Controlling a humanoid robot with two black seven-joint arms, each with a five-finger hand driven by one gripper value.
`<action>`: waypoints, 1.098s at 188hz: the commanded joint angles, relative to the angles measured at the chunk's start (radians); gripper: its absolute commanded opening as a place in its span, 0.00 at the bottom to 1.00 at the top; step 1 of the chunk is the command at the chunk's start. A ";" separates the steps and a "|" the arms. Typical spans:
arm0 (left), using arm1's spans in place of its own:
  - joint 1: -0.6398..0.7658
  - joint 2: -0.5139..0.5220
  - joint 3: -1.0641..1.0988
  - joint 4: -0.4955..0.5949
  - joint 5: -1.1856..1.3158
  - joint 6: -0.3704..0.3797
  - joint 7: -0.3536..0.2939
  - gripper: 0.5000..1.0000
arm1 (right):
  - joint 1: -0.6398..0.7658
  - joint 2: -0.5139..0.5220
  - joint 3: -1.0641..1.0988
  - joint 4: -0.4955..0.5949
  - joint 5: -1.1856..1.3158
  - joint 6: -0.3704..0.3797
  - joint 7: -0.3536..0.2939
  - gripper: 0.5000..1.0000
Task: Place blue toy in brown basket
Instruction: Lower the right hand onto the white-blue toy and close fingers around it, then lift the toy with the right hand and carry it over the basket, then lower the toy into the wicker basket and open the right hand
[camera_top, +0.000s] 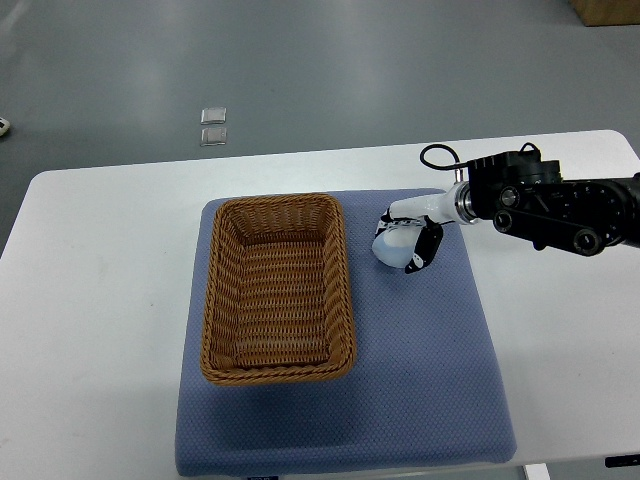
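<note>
Right hand (408, 243): curling white fingers around pale blue rounded toy (392, 249), over blue textured mat (420, 370).
Basket: brown woven wicker rectangular basket (278, 290) sitting just left, empty.

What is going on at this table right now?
A robot's right hand, reaching in from the right, is down on the blue mat just right of the basket. A pale blue thing, probably the toy, shows under its fingers, but whether they grip it is unclear. The basket is empty, so the toy is not yet in it. The left arm is out of view.
</note>
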 joint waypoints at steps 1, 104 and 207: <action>0.000 0.000 0.000 0.000 -0.001 0.000 0.000 1.00 | -0.004 0.004 0.000 -0.007 -0.015 -0.010 0.003 0.01; 0.000 0.000 0.003 0.001 -0.001 0.000 0.000 1.00 | 0.253 0.044 0.015 0.079 0.115 0.041 0.004 0.00; 0.000 0.000 0.003 0.000 0.000 0.000 0.000 1.00 | 0.168 0.346 -0.035 -0.038 0.112 -0.070 0.035 0.00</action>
